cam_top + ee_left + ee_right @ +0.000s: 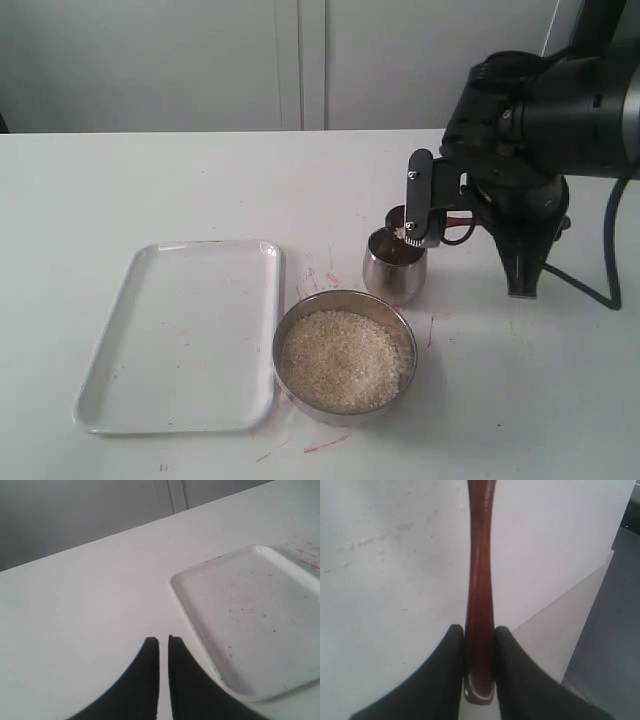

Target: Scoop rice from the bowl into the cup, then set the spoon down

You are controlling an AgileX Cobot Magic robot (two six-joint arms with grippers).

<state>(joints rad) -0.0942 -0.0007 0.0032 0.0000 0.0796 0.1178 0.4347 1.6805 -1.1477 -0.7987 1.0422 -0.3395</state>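
Observation:
The steel bowl (284,338) stands near the table's front, filled with rice (343,360). Just behind it, to the right, is the smaller steel cup (393,270). My right gripper (421,212) (480,628) is shut on the handle of the reddish-brown spoon (480,570). It holds the spoon's head (394,218) right over the cup's mouth, with a few pale grains showing at the head. The head itself is out of the right wrist view. My left gripper (163,639) hovers over bare table beside the tray, slightly open with nothing between its fingers; the exterior view does not show it.
A white rectangular tray (185,335) (250,615) lies left of the bowl. Red marks dot the table around the bowl and cup. The right arm's dark body (545,130) looms above the table's right side. The table edge shows in the right wrist view.

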